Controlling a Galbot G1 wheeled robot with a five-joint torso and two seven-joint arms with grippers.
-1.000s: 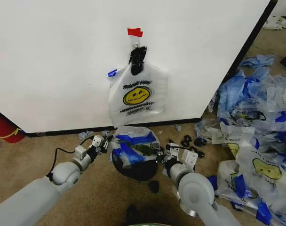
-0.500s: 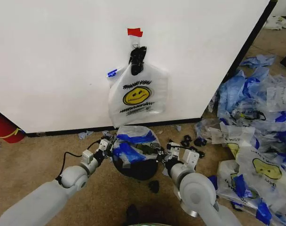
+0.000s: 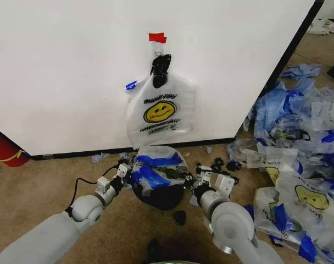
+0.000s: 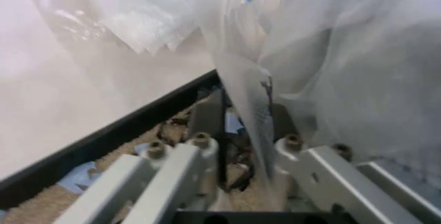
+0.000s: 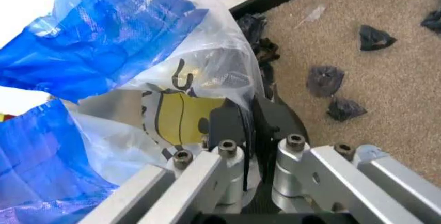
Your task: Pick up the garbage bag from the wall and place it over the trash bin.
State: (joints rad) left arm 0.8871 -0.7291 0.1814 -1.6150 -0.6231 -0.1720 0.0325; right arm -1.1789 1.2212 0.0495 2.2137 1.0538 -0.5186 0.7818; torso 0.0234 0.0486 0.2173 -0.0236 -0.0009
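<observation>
The garbage bag, white film with blue tape strips, lies draped over the top of the black trash bin on the carpet below the wall. My left gripper is at the bag's left edge. In the left wrist view, my left gripper stands open, a fold of the bag hanging in the gap between its fingers. On the bin's right side my right gripper is shut on the bag. The right wrist view shows my right gripper pinching the film at the bin's rim.
A second smiley bag hangs from a black clip on the wall under red tape. A red cylinder stands far left. A heap of bags covers the floor at right. Black scraps lie around the bin.
My left arm has swung right, bringing its gripper up against the bag's left edge. The right gripper and the bag have hardly moved.
</observation>
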